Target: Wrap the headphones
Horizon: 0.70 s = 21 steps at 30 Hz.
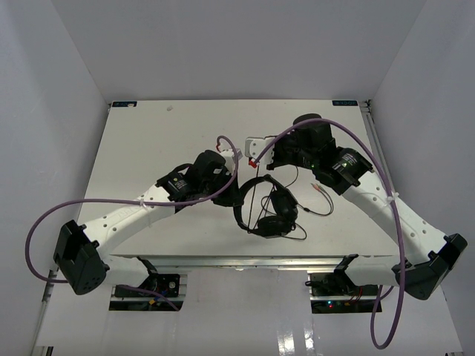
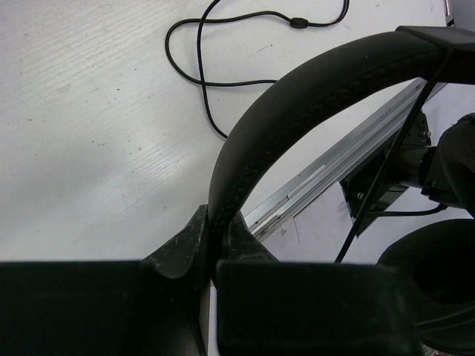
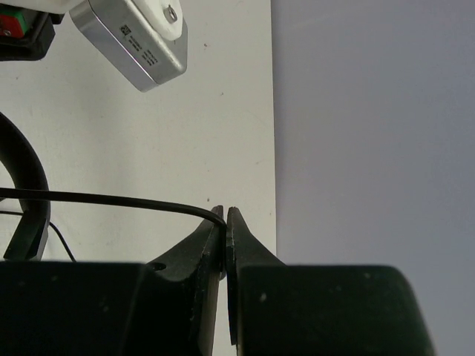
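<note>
The black headphones [image 1: 269, 209] are in the middle of the table, held up by the headband. My left gripper [image 1: 234, 196] is shut on the headband [image 2: 297, 111], with both fingers pressed on its middle. An earcup [image 2: 438, 289] hangs at the lower right of the left wrist view. My right gripper [image 1: 265, 163] is shut on the thin black cord [image 3: 111, 199] and pinches it at its tips [image 3: 225, 219]. The cord runs taut from there down across the headband arch [image 1: 258, 196]. Loose cord [image 2: 223, 81] and the pinkish plugs [image 1: 319, 190] lie on the white table [image 1: 148, 148].
The left wrist's silver camera block [image 3: 133, 37] is close to my right gripper. Purple robot cables [image 1: 223, 141] arch over both arms. The table's near edge rail [image 2: 326, 182] lies just below the headphones. Grey walls [image 1: 415, 89] enclose the table.
</note>
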Each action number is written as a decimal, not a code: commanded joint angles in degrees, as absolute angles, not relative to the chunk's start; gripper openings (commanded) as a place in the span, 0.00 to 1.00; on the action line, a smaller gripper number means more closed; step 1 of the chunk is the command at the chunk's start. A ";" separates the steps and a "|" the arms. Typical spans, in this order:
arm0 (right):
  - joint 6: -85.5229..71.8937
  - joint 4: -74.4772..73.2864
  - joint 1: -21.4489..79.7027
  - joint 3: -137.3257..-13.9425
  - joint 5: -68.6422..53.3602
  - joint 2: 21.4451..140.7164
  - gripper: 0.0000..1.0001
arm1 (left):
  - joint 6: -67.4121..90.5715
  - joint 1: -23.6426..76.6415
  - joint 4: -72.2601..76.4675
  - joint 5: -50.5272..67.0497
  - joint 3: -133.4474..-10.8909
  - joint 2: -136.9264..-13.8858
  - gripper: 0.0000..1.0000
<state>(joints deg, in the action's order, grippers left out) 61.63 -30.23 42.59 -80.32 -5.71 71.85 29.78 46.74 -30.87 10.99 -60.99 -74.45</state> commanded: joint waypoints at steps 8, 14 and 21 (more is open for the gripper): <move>56.53 -27.53 32.67 -74.28 -13.87 67.70 0.08 | 29.92 47.53 -30.13 12.48 -62.84 -68.42 0.00; 53.79 -27.60 28.86 -71.90 -19.18 66.44 0.08 | 30.94 47.46 -30.11 12.31 -62.49 -67.24 0.00; 50.00 -27.53 25.88 -71.14 -25.57 65.22 0.08 | 30.71 47.53 -31.01 11.20 -63.53 -66.85 0.00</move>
<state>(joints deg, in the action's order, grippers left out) 53.37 -30.27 27.85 -71.33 -21.49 67.16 30.70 46.89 -30.85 10.10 -61.01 -69.47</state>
